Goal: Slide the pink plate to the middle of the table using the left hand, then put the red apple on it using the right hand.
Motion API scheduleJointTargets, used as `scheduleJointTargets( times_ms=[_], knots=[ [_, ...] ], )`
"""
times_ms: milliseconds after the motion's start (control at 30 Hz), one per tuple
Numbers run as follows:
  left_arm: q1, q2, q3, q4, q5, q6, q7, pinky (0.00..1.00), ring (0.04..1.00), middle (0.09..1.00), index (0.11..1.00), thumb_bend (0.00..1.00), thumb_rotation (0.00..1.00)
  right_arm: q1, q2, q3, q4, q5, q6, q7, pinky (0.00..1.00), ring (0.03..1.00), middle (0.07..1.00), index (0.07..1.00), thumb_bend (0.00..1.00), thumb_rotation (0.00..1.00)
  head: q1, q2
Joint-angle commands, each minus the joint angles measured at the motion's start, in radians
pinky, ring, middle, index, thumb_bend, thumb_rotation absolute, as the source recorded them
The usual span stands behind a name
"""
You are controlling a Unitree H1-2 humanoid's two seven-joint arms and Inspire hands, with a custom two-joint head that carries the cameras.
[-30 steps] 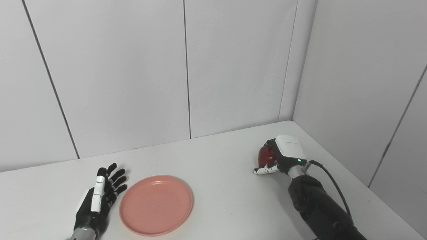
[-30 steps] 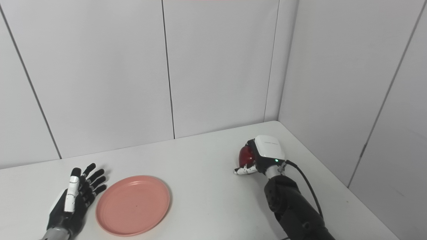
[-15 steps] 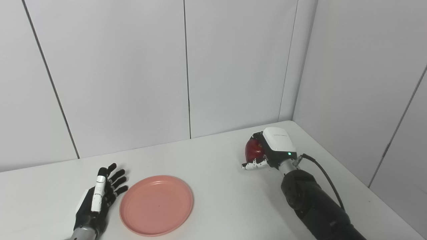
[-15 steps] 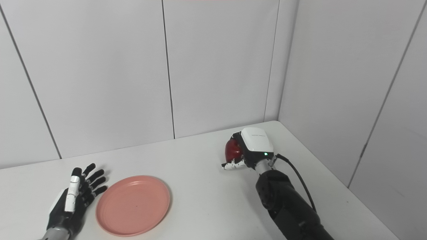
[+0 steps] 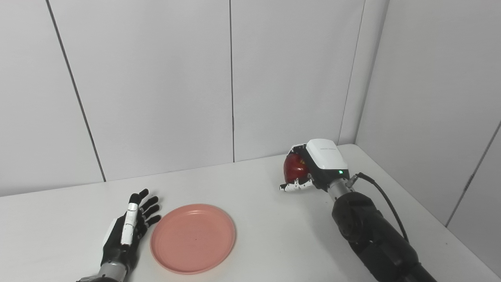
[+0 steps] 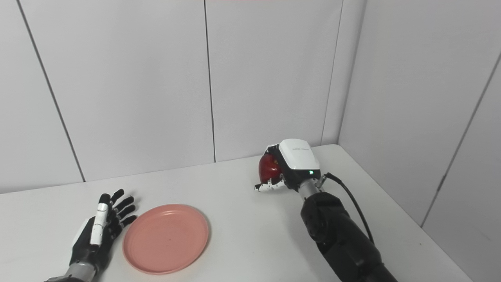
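The pink plate (image 5: 193, 237) lies flat on the white table (image 5: 258, 219), left of its middle, and holds nothing. My left hand (image 5: 127, 235) rests on the table just left of the plate, open, fingers spread and pointing away. My right hand (image 5: 313, 166) is shut on the red apple (image 5: 294, 167) and holds it above the table at the back right, well right of the plate. The apple shows between the fingers and the thumb; also in the right eye view (image 6: 269, 167).
White wall panels stand close behind the table and along its right side. A black cable (image 5: 385, 203) runs from my right wrist along the forearm. The table's right edge (image 5: 442, 227) is near my right arm.
My right hand has lifted the apple off the table and carried it up and to the left. The camera has shifted a little. My left hand and the plate have stayed put.
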Motion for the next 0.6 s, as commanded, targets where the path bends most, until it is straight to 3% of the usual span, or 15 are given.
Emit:
scheduleJointTargets(
  times_ms=[0, 567],
  knots=[
    [0.021, -0.015, -0.018, 0.031, 0.019, 0.064, -0.004, 0.83, 0.885, 0.874, 0.906, 0.77, 0.98, -0.065, -0.007, -0.013, -0.040, -0.003, -0.037, -0.014, 0.12, 0.170, 0.260, 0.488, 0.51, 0.16, 0.010, 0.002],
    [0.017, -0.062, -0.029, 0.069, 0.042, 0.028, 0.032, 0.80, 0.879, 0.871, 0.906, 0.80, 1.00, -0.104, 0.010, 0.004, -0.108, -0.001, -0.061, 0.067, 0.13, 0.191, 0.290, 0.491, 0.50, 0.16, 0.157, 0.010]
  ],
)
